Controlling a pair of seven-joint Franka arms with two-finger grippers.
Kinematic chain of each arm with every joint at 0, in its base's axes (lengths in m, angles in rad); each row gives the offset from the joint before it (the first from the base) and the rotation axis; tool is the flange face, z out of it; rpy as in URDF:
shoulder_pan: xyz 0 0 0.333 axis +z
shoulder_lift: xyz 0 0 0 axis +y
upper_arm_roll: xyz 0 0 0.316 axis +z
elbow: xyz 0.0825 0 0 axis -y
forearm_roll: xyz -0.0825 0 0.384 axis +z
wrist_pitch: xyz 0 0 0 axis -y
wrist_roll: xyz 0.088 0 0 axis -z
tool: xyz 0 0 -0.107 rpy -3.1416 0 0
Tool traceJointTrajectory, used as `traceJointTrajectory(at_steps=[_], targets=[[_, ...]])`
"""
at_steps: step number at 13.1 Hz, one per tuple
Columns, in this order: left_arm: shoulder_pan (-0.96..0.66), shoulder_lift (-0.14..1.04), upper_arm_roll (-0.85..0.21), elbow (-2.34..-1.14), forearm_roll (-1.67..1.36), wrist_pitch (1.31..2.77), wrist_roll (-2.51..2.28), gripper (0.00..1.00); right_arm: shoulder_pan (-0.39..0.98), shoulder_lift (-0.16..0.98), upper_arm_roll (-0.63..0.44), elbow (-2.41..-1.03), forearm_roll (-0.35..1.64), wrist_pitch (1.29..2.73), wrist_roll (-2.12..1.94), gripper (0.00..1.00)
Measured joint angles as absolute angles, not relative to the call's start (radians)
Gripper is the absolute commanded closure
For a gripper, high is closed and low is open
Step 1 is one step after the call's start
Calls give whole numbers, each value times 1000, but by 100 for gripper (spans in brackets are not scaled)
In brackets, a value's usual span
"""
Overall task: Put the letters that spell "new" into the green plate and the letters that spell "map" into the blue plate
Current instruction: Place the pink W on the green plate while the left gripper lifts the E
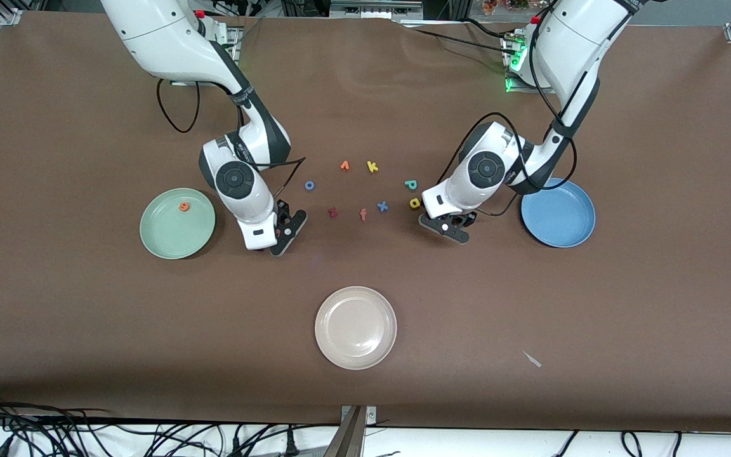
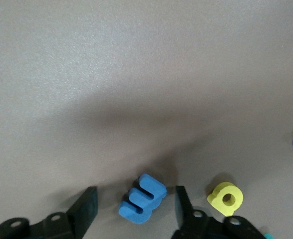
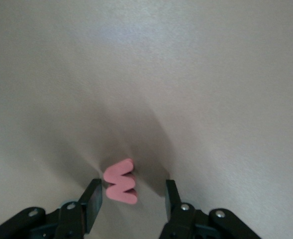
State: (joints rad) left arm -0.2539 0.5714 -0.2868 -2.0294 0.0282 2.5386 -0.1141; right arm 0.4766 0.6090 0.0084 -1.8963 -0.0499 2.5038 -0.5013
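Left claw (image 2: 136, 206) is straddling the blue m (image 2: 142, 198), right claw (image 3: 131, 199) the pink w (image 3: 120, 181), fingers apart, ungripped.

We find the green plate (image 1: 177, 223) toward the right arm's end of the table with the e (image 1: 184, 206) in it, and the blue plate (image 1: 558, 212) toward the left arm's end. Between them the loose letters lie in two rows: the k (image 1: 372, 167) in the farther row, the z (image 1: 332, 212), f (image 1: 363, 214) and x (image 1: 382, 206) in the nearer, with the p (image 1: 410, 185) and the a (image 1: 415, 203) just beside each other near the blue plate. The cream-white plate (image 1: 355, 327) sits nearest the front camera. The m (image 2: 142, 198) lies between the left gripper (image 2: 136, 206) fingers, the w (image 3: 120, 181) between the right gripper (image 3: 132, 199) fingers.
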Motion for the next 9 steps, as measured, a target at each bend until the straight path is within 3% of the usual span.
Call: traceJointTrajectory(at_steps=[2, 4, 5, 9], targets=[[-254, 571, -287, -2029, 28, 2539, -118, 41, 478, 611, 12, -1896, -50, 2505, -501, 69], [-256, 571, -288, -2029, 29, 2539, -135, 40, 478, 611, 12, -1896, -50, 2505, -501, 82], [-257, 571, -288, -2028, 29, 2539, -141, 40, 478, 610, 12, -1895, -50, 2506, -501, 96], [-260, 571, -288, -2028, 29, 2539, -150, 40, 477, 598, 6, -1886, -50, 2501, -501, 100]])
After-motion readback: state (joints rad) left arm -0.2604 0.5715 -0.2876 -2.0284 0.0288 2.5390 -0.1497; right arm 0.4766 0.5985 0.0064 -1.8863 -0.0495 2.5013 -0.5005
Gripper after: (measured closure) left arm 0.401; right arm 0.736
